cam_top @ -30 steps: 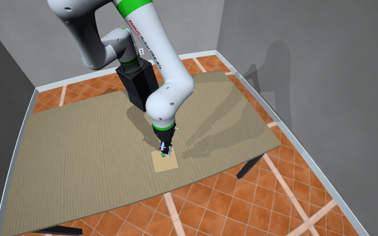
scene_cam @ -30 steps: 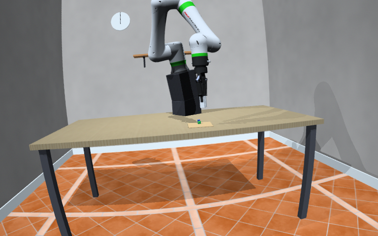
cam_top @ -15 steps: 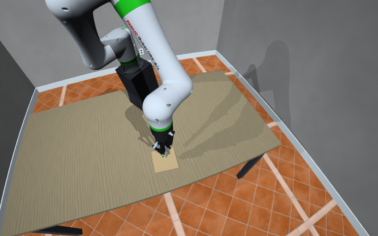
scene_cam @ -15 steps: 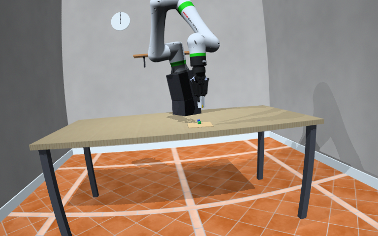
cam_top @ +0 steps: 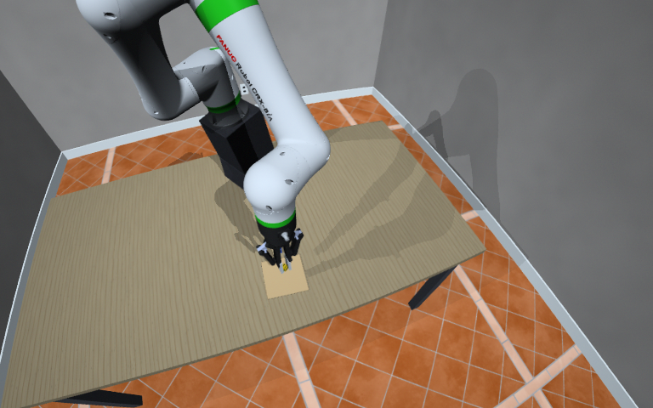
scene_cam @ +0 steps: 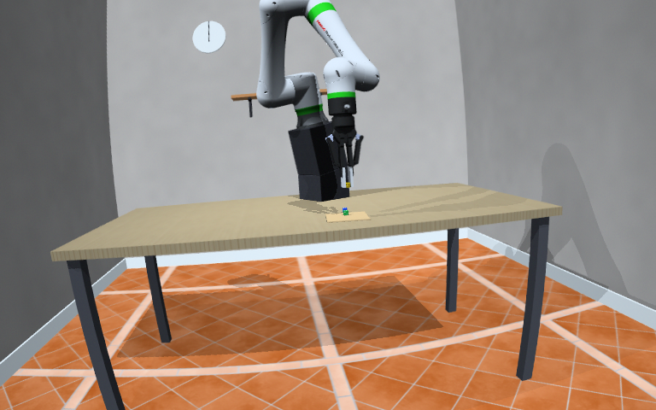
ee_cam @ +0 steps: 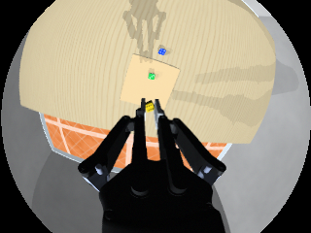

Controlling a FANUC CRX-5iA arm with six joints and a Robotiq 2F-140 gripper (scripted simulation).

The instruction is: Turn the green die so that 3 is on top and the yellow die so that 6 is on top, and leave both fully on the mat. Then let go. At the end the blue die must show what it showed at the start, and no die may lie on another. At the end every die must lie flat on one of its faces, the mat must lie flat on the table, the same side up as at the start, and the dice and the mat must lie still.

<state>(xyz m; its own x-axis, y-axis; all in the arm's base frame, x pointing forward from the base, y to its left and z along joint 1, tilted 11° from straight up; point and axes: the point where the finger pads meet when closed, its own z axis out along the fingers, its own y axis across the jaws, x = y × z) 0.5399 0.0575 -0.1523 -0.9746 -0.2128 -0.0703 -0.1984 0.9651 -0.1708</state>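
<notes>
Wood-grained desk (cam_top: 144, 269) (scene_cam: 217, 222) (ee_cam: 63, 63) below; the end effector (cam_top: 285, 266) (scene_cam: 347, 184) (ee_cam: 149, 104), nearly closed, grips the yellow die (cam_top: 285, 267) (scene_cam: 348, 184) (ee_cam: 150, 106) aloft. Best turn it high, then lower flat onto the mat (cam_top: 285, 286) (scene_cam: 355, 217) (ee_cam: 138, 89), clear of the green die (scene_cam: 345, 213) (ee_cam: 152, 76).

In the top view, the table (cam_top: 144, 269) (scene_cam: 242, 222) (ee_cam: 73, 63) is being looked down on steeply from high up, with the robot's base being faced across it; in the exterior view, it is being seen from farther off and lower, at a shallow slant, base again beyond; in the wrist view, the mat (cam_top: 285, 285) (scene_cam: 348, 217) (ee_cam: 141, 88) is being viewed along the gripper (cam_top: 285, 266) (scene_cam: 347, 184) (ee_cam: 149, 104) from close behind its fingers; table and mat are being shared by all three.
</notes>
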